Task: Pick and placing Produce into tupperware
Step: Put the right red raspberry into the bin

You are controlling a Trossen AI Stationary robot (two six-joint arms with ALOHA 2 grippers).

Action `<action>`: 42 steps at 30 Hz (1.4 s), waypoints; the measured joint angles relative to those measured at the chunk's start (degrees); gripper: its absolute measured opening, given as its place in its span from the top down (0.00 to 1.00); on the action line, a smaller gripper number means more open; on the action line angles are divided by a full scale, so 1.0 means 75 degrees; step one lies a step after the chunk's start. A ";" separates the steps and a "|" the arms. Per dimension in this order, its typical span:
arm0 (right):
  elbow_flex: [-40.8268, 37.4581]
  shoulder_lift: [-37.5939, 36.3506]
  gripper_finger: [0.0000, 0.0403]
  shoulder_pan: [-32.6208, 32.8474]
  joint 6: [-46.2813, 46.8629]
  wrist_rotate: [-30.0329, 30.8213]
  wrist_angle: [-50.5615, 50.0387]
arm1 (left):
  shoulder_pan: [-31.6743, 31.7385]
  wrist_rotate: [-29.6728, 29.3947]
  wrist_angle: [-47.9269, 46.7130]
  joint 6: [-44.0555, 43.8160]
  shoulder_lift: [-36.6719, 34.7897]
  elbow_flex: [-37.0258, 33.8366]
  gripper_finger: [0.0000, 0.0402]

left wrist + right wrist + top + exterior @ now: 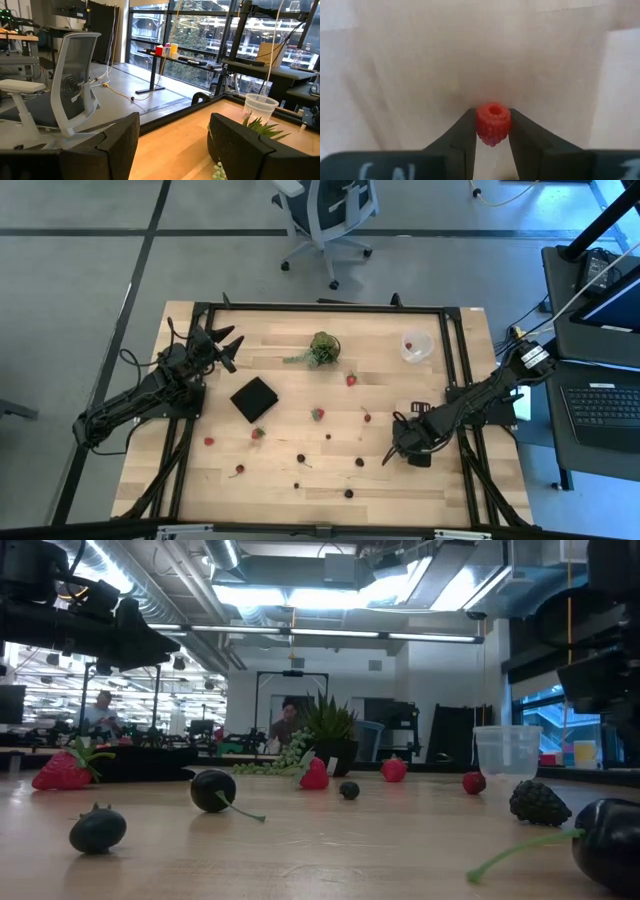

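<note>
Two pincers: both over the wooden surface [420,490], one at each side.
Right pincer [493,134]: lowered to the wood, fingers [465,137] pressed on both sides of a red raspberry [493,123], hollow end facing outward; held.
Right pincer, from above [390,457]: at the near right part of the surface, tips pointing almost straight down.
Left pincer [172,145]: spread wide, holding nothing, raised above the far left corner; seen from above [228,345] pointing toward the leafy clump.
Tupperware [416,346]: upright, translucent, well beyond the right pincer toward the far right corner; one red piece visible inside from above. Also seen ahead of the left pincer [260,107], behind the green leaves.
Produce near right pincer: a dark berry [359,462] just beside its tips; another dark berry [348,493] a little nearer the front edge; a small red piece [367,418] farther in.
Produce toward the middle: a strawberry [317,414] and a strawberry [351,379] between the two pincers; a dark berry with stem [300,459].
Produce nearer left pincer: red pieces [257,434] and [209,441], well apart from the right pincer.
Leafy clump [320,349]: green, between the left pincer and the tupperware.
Black square [254,399]: flat, near the left pincer, on its inner side.
Table-level view: a blackberry [540,803] and a dark cherry with green stem [608,840] closest, tub [507,751] behind them.
</note>
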 joint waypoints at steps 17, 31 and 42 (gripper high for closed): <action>0.2465 -0.1938 0.75 -0.2919 0.0892 0.2993 -0.4130 | -0.0001 -0.0012 0.0063 0.0006 -0.0001 -0.0001 0.41; 0.2751 -0.2756 0.76 -0.7150 -0.0719 0.2590 -0.3445 | -0.0001 -0.0020 0.0067 0.0009 -0.0001 0.0000 0.41; 0.2581 -0.1714 0.76 -0.8876 -0.1684 0.1941 -0.2444 | 0.0002 -0.0023 0.0067 0.0012 -0.0001 -0.0003 0.41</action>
